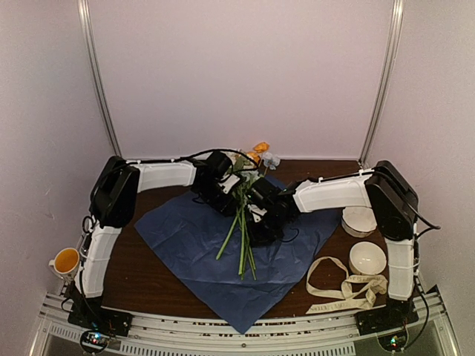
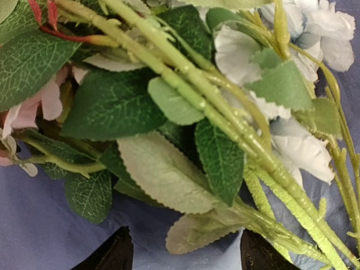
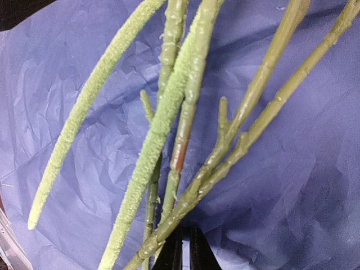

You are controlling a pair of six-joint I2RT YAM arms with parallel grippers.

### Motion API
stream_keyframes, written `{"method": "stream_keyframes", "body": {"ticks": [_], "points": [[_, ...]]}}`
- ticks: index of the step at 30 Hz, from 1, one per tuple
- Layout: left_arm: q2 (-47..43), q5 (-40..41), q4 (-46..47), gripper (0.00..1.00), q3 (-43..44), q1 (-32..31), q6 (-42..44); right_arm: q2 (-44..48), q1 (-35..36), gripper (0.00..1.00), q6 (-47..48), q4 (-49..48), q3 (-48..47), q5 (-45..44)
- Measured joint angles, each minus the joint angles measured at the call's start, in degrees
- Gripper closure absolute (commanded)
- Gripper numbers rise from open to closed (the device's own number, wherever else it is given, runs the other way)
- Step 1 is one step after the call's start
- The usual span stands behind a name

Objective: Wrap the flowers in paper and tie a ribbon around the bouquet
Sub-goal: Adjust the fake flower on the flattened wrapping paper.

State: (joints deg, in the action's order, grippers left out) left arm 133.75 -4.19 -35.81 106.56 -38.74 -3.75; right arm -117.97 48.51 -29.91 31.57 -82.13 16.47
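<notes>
The blue paper (image 1: 178, 230) lies spread flat on the table. On it rest the flowers (image 1: 242, 237), stems toward the front and orange and pale blooms (image 1: 257, 152) at the back. My left gripper (image 1: 228, 194) is at the leafy upper part. In the left wrist view it (image 2: 185, 256) stands open, with a pale leaf (image 2: 197, 230) between the fingers (image 2: 115, 256) over the paper (image 2: 45, 225). My right gripper (image 1: 256, 222) sits beside the stems. In the right wrist view it (image 3: 184, 253) is shut, with a stem (image 3: 185, 112) crossing its tip above the paper (image 3: 292, 169).
The cream ribbon (image 1: 341, 289) lies loosely looped at the front right. Two white bowls (image 1: 359, 220) (image 1: 367, 258) stand behind it by the right arm. A cup of orange liquid (image 1: 67, 261) sits off the table's left edge.
</notes>
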Motion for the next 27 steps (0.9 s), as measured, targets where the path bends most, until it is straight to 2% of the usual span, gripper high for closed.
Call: {"method": "stream_keyframes", "body": {"ticks": [6,15,22,27], "points": [[-1.4,0.1,0.6,0.31,-3.1,-0.1,0.2,1.0,-0.2,0.88,1.7,3.0,-0.1,-2.7],[-10.1,1.0,2.3,0.32,-16.1,-1.3,-1.3,10.9,-0.8,0.86,3.0,6.9,0.5,-6.8],[-15.2,3.1,4.3,0.31,-24.8,-7.5,-2.6,14.1,-0.8,0.85,1.2,7.0,8.3,-8.0],[-15.8,3.1,4.8,0.31,-25.7,-10.7,-3.7,15.0,-0.8,0.84,-0.1,6.3,13.9,-7.6]]}}
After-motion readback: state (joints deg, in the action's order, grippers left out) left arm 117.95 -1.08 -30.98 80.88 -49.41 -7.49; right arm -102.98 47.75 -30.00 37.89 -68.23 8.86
